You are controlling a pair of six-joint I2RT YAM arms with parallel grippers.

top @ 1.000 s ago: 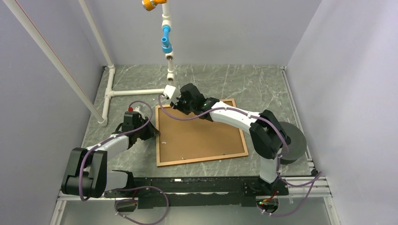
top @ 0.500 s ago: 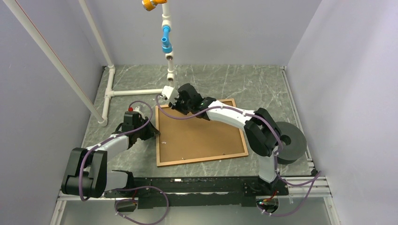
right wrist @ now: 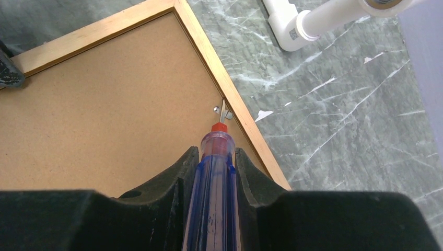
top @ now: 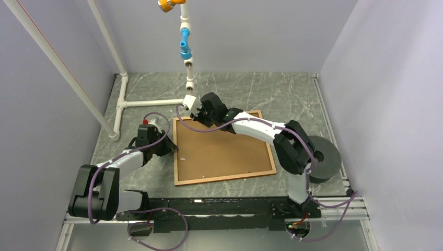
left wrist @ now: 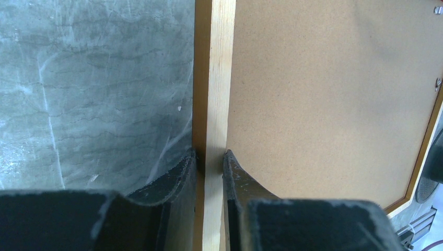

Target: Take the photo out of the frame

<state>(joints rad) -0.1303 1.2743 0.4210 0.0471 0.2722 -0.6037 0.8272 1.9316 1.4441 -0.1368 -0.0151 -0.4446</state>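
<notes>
The left gripper (left wrist: pixel 209 157) is clamped on the left rail of the frame (left wrist: pixel 214 78). The frame lies face down on the marbled table (top: pixel 271 89), brown backing board (left wrist: pixel 324 94) up, hiding the photo. Further right, the right gripper (right wrist: pixel 217 154) grips a blue-handled screwdriver (right wrist: pixel 213 209), its tip at a metal tab (right wrist: pixel 221 111) beside the frame's rail.

The frame (left wrist: pixel 215 78) is seen as bare pale wood, stained reddish-brown at the edge. The backing board (left wrist: pixel 324 94) is formed of matt, fine-grained brown fibreboard. The desk (left wrist: pixel 99 89) is finished in veined grey-green stone pattern, slightly sheened. The screwdriver (right wrist: pixel 213 183) is made of glossy clear-blue plastic, metal-tipped. The left tool (left wrist: pixel 209 157) is moulded in matt black plastic.
</notes>
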